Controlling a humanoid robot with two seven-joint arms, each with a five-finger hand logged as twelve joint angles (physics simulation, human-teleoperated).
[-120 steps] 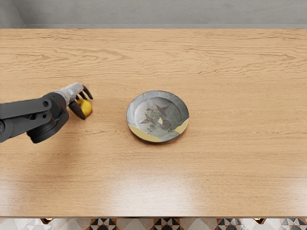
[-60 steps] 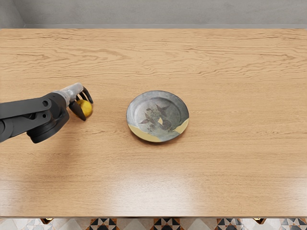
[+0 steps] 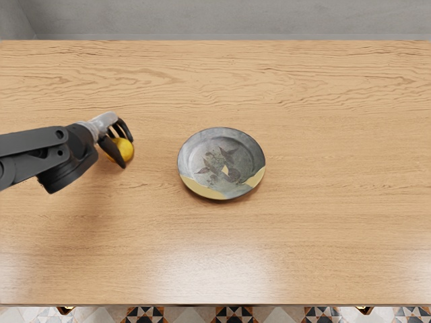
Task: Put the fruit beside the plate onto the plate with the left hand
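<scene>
Only one fruit [image 3: 124, 149], one plate [image 3: 221, 163].

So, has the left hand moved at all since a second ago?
Yes, slightly. The left hand, closed on the yellow fruit, has edged a little to the right, narrowing its gap to the plate.

There is one wooden table [image 3: 316, 235], and it fills almost the whole view. On it lies one plate [image 3: 250, 145], round and grey, with a dark figure in the middle and a yellow band along its near edge. There is one fruit [image 3: 125, 150], small and yellow, to the left of the plate. One dark arm [image 3: 40, 158] comes in from the left edge, ending in one hand, the left hand [image 3: 114, 134].
</scene>
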